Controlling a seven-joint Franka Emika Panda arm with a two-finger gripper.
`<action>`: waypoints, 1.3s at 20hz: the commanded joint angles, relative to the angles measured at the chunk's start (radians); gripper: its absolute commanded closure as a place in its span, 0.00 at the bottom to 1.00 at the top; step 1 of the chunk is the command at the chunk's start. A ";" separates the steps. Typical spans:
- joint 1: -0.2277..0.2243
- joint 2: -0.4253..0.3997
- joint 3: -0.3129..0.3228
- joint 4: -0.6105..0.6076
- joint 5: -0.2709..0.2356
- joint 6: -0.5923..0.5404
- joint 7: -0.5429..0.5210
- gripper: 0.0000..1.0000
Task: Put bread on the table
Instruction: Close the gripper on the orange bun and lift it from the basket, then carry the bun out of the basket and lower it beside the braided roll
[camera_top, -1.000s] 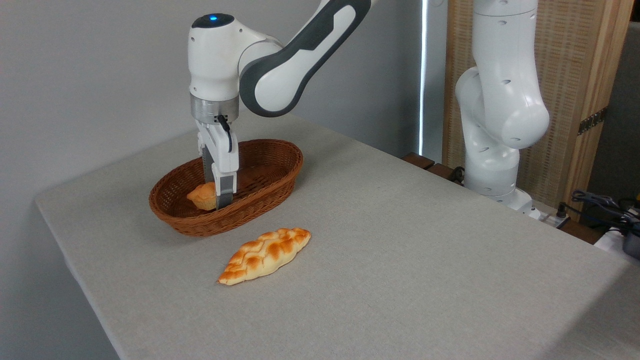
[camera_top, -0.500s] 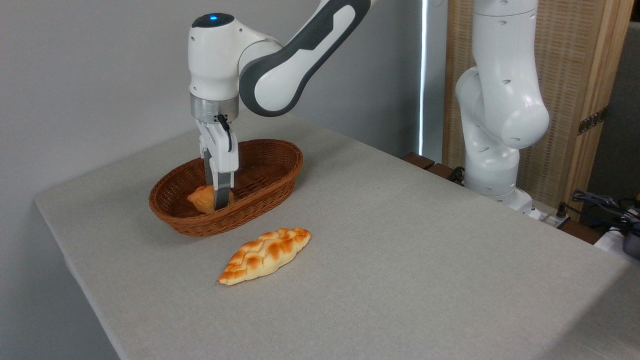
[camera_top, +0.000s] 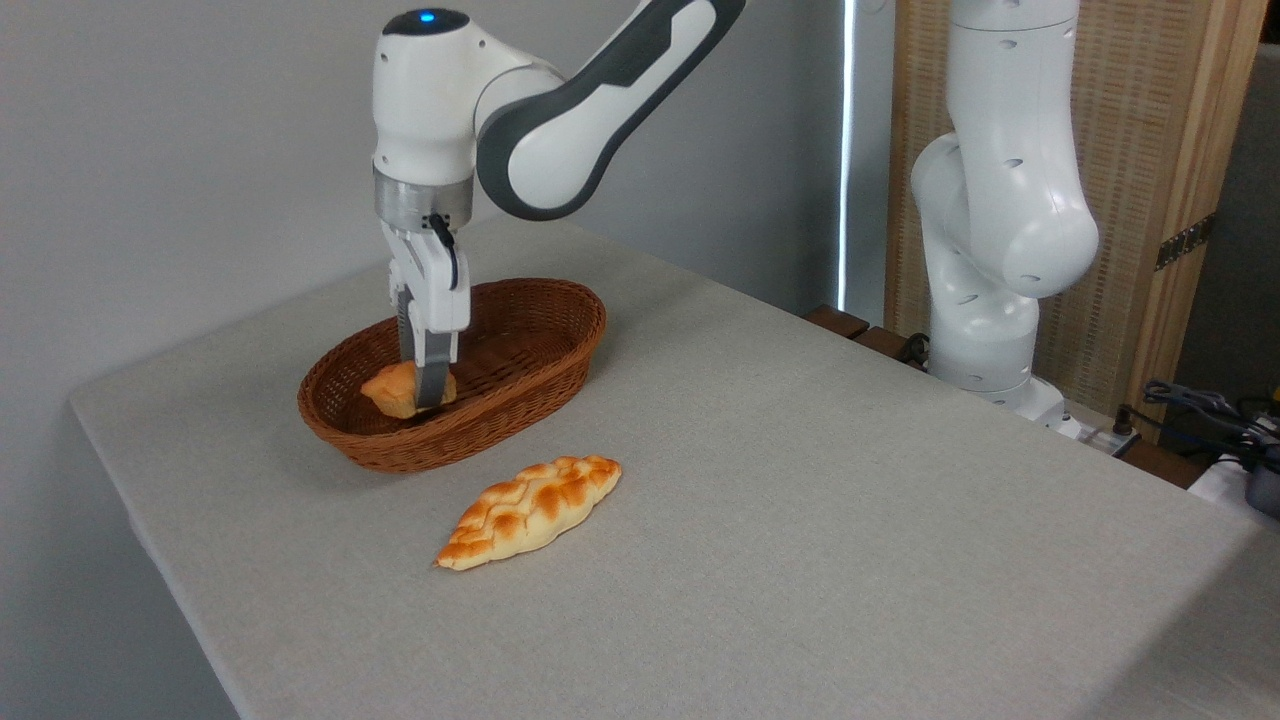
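Your gripper (camera_top: 428, 398) pinches the lumpy orange bun (camera_top: 392, 388) inside the woven wicker basket (camera_top: 540, 345). A pale braided loaf (camera_top: 528, 510) lies near on the cloth-covered table (camera_top: 800, 480)

A plain grey wall (camera_top: 180, 150) fills the back and the left side. To the right of this wall there is a narrow bright vertical strip of light (camera_top: 848, 150) — then a woven panel in a light wooden frame (camera_top: 1160, 150). Below the panel, dark cables (camera_top: 1200, 405) lie together.
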 joint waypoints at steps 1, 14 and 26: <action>-0.001 -0.037 0.018 0.022 -0.042 -0.003 -0.016 0.48; 0.028 -0.159 0.093 0.049 -0.012 -0.292 0.042 0.44; 0.354 -0.295 0.104 0.041 0.037 -0.609 0.519 0.43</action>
